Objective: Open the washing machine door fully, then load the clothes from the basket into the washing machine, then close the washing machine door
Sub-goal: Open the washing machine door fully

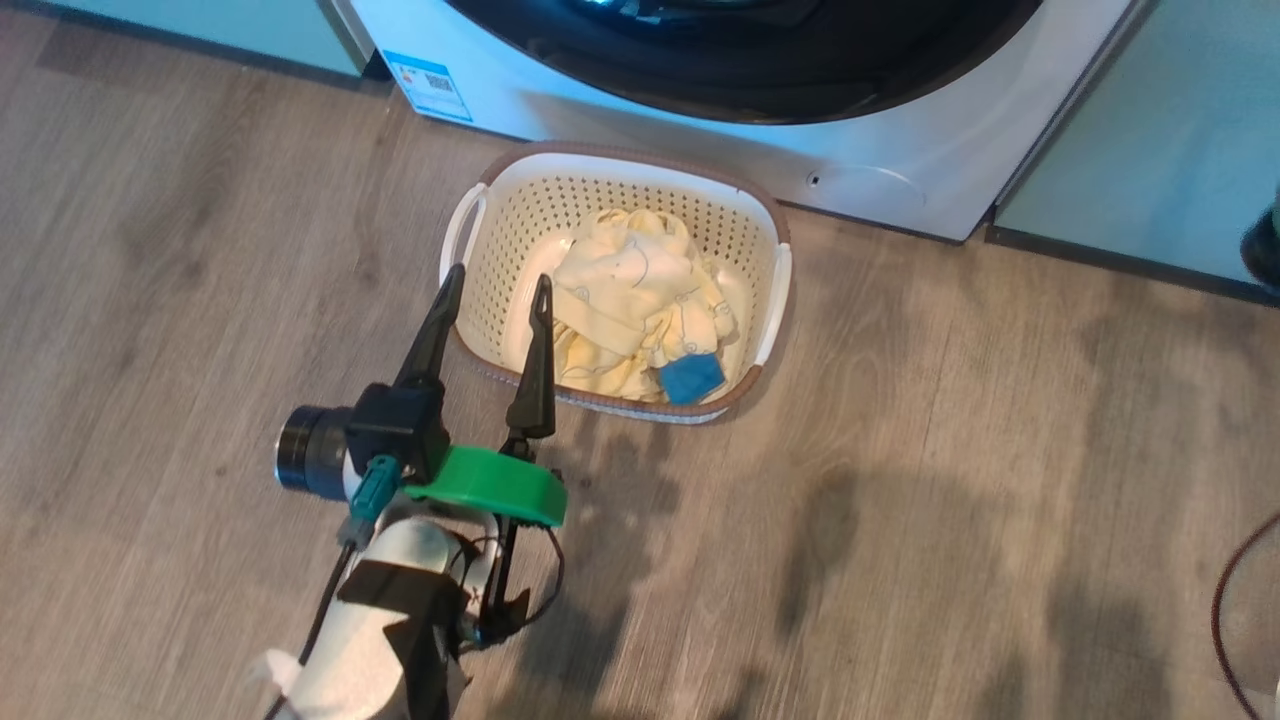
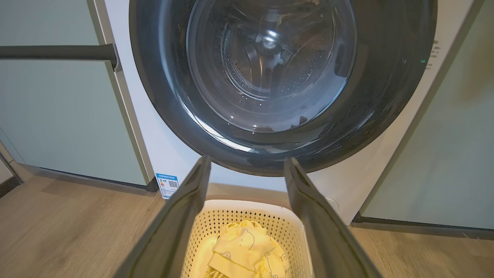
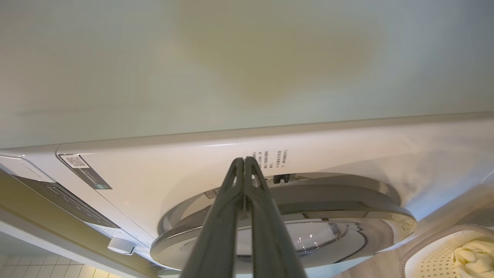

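Note:
The white washing machine point(image 1: 650, 125) point(image 2: 162, 146) point(image 3: 173, 166) fills the top of the head view. Its black-rimmed door point(image 1: 750, 80) point(image 2: 386, 96) point(image 3: 308, 235) stands ajar, with the steel drum visible through the glass. The cream basket point(image 1: 620, 155) point(image 2: 251, 204) point(image 3: 424, 247) stands on the floor before it. Inside it lie pale yellow clothes point(image 1: 630, 290) point(image 2: 239, 247) point(image 3: 472, 255) and a blue piece point(image 1: 692, 378). My left gripper point(image 1: 499, 276) point(image 2: 247, 159) is open and empty above the basket's near-left rim. My right gripper point(image 3: 245, 159) is shut and empty, pointing at the machine's front just above the door's edge.
Pale green cabinets point(image 1: 1150, 150) point(image 2: 58, 116) flank the machine. A blue QR sticker point(image 1: 428, 85) and a small round white cover point(image 1: 865, 185) sit low on its front. A dark object point(image 1: 1262, 250) shows at the right edge, and a cable point(image 1: 1225, 600) curves over the wooden floor.

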You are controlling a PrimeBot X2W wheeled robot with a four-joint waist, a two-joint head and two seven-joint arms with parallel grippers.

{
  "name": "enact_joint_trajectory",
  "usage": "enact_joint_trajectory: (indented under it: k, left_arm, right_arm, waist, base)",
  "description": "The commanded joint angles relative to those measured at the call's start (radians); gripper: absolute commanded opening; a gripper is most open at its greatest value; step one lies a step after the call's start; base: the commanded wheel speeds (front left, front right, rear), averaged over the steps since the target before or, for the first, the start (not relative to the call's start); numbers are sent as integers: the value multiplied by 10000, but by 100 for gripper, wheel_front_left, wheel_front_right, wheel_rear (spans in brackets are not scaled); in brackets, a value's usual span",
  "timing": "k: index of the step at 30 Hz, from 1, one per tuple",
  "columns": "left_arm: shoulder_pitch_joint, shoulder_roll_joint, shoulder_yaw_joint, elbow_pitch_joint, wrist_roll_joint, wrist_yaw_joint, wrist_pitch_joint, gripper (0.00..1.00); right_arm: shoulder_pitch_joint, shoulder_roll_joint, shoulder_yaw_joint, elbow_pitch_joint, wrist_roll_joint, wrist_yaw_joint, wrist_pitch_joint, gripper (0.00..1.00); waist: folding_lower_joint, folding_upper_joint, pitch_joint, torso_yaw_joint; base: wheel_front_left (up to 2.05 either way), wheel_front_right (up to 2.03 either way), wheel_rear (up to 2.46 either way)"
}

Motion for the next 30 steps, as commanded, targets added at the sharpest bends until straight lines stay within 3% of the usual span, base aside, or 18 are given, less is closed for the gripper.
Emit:
enact_joint_trajectory:
  k: [1, 15, 30]
  left_arm:
    - [-342, 108, 251, -359, -74, 42, -95, 100]
    - [-633, 105, -202, -507, -190, 173, -95, 100]
    - [-936, 105, -657, -638, -395, 380, -95, 100]
  right_arm:
    - [-522, 32, 226, -227, -9, -27, 129, 0]
    - [-3043, 85, 1450, 1374, -1053, -27, 746, 0]
    - [-4691, 298, 2183, 2784, -1664, -27, 996, 0]
  waist:
    - [-1, 0, 92, 58]
    - [-1, 0, 705, 392]
    - [-1, 0, 1253, 736]
  base:
    - [0, 0, 0]
    - [0, 0, 0]
    - [0, 0, 0]
